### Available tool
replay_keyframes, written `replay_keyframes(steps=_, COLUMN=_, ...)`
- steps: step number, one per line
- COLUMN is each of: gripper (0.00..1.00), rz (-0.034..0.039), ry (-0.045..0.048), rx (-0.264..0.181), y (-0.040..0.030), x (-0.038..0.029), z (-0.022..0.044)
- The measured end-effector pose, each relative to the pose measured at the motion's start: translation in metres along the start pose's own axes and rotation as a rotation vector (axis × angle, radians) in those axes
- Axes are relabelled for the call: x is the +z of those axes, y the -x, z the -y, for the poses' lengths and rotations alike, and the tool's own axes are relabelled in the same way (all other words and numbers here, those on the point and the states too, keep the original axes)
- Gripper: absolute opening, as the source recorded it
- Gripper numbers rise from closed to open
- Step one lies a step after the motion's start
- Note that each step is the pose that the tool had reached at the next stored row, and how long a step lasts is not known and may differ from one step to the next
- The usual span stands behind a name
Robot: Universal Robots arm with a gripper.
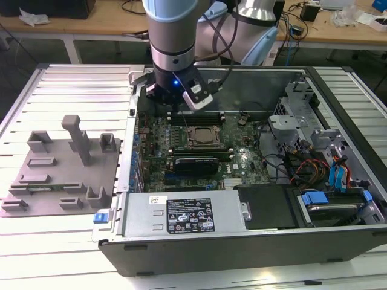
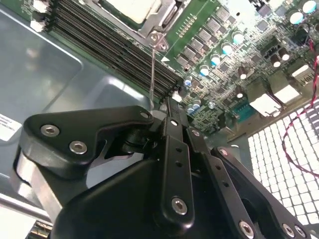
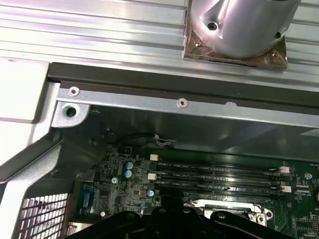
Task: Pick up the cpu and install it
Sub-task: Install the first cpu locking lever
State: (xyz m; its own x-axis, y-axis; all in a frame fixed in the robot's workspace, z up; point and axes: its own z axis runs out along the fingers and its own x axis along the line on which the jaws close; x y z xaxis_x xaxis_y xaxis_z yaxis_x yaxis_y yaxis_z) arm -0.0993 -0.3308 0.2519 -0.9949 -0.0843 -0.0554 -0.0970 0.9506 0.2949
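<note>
Nearest your lens in the second wrist view: the hand (image 2: 168,110), all black linkages and screw heads. It is clenched.

The cpu (image 2: 133,7), pale silver-white top up, lies inside the metal-framed socket (image 2: 160,31) of the green motherboard (image 1: 199,158), apart from the hand. A thin wire rod (image 2: 151,74) runs from the socket's corner toward the hand's tip. Between socket and hand lies a bank of dark memory slots (image 2: 112,47).

In the exterior view you see the hand low over the board's far edge, to the exterior view's left of the socket.

Around the board is the open computer case (image 1: 254,244). Its labelled power supply (image 1: 181,214) is on the near side and the drive bay (image 1: 338,208) is at the exterior view's right.

Outside the case, on the exterior view's left, the grey tray (image 1: 42,181) with its plastic blocks rests on the ribbed metal table (image 1: 66,84).
</note>
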Motion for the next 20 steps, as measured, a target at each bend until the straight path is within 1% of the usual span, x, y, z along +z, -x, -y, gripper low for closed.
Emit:
replay_keyframes(steps=3, gripper=0.11, rz=0.0001, ry=0.0001, rx=0.000, y=0.0073, x=0.0005, z=0.0008)
replay_keyframes(steps=6, gripper=0.11, rz=0.0000, ry=-0.0001, rx=0.000, y=0.0208, x=0.0011, z=0.0022)
replay_keyframes(steps=8, gripper=0.11, rz=-0.0001, ry=-0.0001, rx=0.000, y=0.0276, x=0.0016, z=0.0029)
replay_keyframes(steps=9, gripper=0.11, rz=-0.0001, ry=0.0001, rx=0.000, y=0.0367, x=0.0022, z=0.0039)
replay_keyframes(steps=10, gripper=0.11, rz=-0.0001, ry=0.0001, rx=0.000, y=0.0398, x=0.0024, z=0.0043)
replay_keyframes(steps=14, gripper=0.11, rz=-0.0002, ry=0.0002, rx=0.001, y=0.0412, x=0.0030, z=0.0045)
replay_keyframes(steps=17, gripper=0.11, rz=0.0051, ry=-0.0010, rx=0.019, y=0.0429, x=0.0073, z=0.0061)
replay_keyframes(steps=18, gripper=0.11, rz=0.0111, ry=-0.0022, rx=0.038, y=0.0429, x=0.0106, z=0.0072)
replay_keyframes(steps=20, gripper=0.11, rz=0.0228, ry=-0.0046, rx=0.076, y=0.0427, x=0.0141, z=0.0083)
